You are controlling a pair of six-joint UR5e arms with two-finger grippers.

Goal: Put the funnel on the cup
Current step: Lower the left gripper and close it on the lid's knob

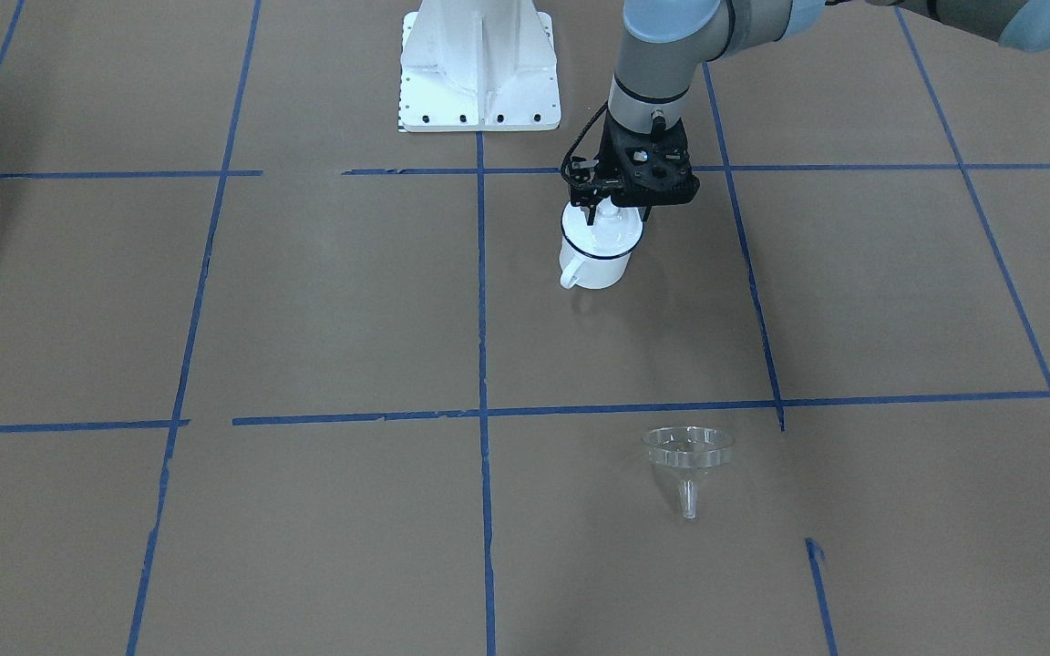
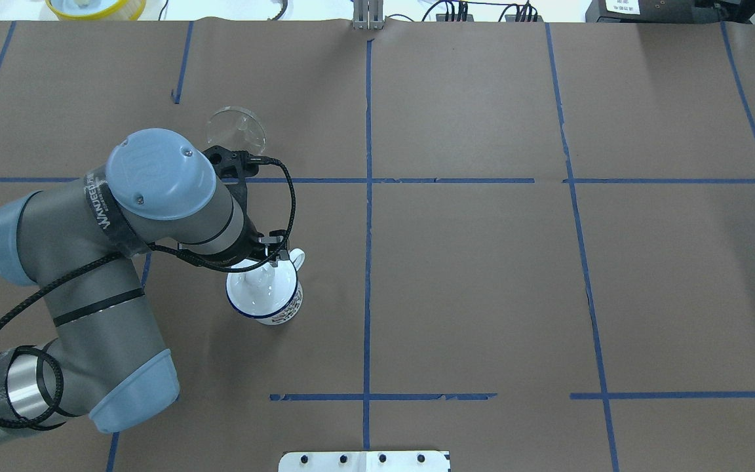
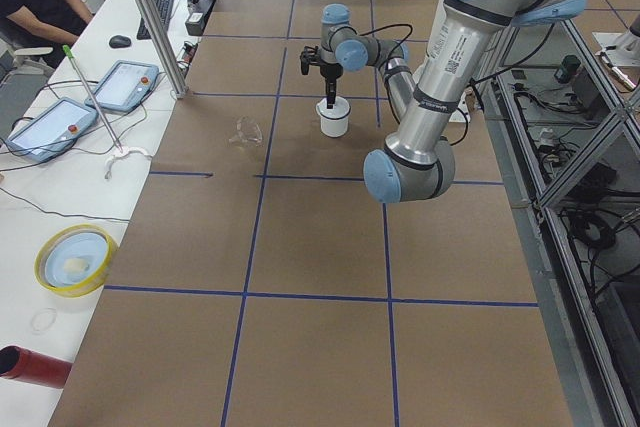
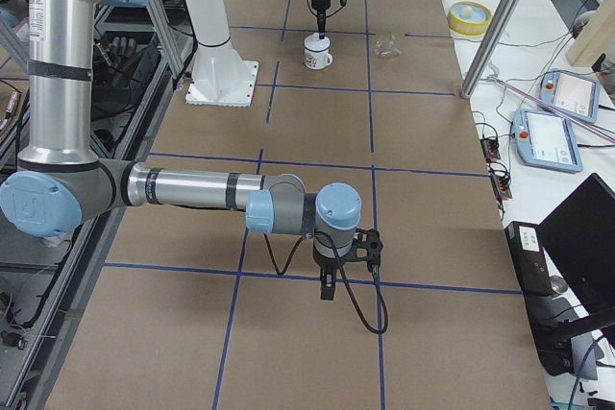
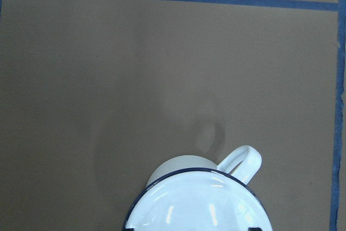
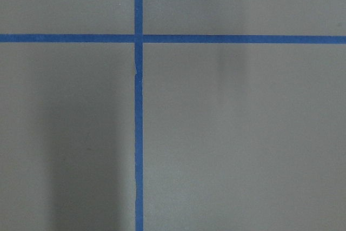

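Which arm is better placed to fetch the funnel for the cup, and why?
Left. Its tool hangs at the cup, with the funnel lying on the table close by, on that arm's side. The right tool is far off, toward the table's other end.

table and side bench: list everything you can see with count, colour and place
cup: one, white with dark blue rim, upright on the table
funnel: one, clear, on the table, apart from the cup
tape lines: several, blue, a grid across the brown table
base plate: one, white, table's robot side
dish: one, yellow-rimmed, side bench
tube: one, red, side bench
pendants: two, grey, side bench
left tool: one, black, at the cup's mouth, jaws unclear
right tool: one, black, pointing down over the table, far from the cup, jaws unclear
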